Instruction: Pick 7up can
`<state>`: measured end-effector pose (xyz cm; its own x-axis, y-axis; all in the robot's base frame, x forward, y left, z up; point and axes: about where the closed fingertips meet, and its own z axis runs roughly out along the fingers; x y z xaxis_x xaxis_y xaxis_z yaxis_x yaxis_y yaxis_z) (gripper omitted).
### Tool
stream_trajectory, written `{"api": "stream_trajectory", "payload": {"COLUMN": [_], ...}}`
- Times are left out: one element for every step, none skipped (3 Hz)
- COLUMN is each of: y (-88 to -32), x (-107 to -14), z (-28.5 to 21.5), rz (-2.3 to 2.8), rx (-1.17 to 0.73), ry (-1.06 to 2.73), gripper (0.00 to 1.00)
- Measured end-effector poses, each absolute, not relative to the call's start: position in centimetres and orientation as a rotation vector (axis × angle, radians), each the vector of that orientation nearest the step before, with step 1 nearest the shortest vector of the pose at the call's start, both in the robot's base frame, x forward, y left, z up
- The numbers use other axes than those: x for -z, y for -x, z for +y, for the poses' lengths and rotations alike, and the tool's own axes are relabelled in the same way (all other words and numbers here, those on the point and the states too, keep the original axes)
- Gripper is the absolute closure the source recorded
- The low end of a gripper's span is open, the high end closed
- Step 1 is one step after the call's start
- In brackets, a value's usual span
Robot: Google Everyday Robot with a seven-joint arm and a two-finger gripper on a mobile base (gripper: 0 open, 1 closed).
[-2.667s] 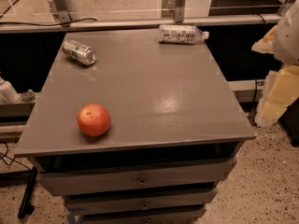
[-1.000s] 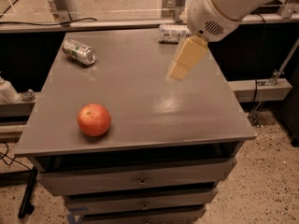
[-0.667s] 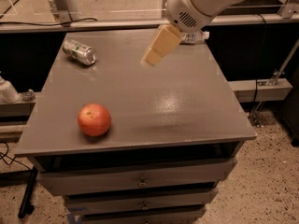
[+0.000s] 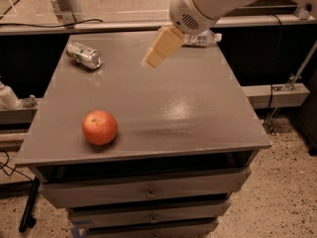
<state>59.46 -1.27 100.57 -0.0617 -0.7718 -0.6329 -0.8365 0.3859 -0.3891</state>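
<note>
One 7up can (image 4: 84,55) lay far-left on the worktop (image 4: 188,108), one orange (image 4: 99,127) near the front and one bottle (image 4: 202,39) at the back. The gripper (image 4: 151,60) hung above the middle-back, and whether it was open or closed could not be told.

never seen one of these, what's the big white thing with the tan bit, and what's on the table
The white thing is a robot arm reaching in from the upper right. The tan part is its gripper, hanging above the grey table, holding nothing. One camera looks down on the table from the front. On it: a 7up can lying on its side at the far left, an orange fruit near the front left, and a clear bottle at the far edge, partly behind the arm.
</note>
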Motion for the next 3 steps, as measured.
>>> {"api": "stream_trajectory", "payload": {"y": [-64.7, -70.4, -74.2], "x": [-99.7, -97.9, -95.1], "z": [2.4, 7.5, 10.5], "rz": [1.800, 1.767, 1.784], "rx": [-0.144, -0.222, -0.283], "ry": [1.315, 1.305, 1.308], "gripper": [0.00, 0.00, 0.00]}}
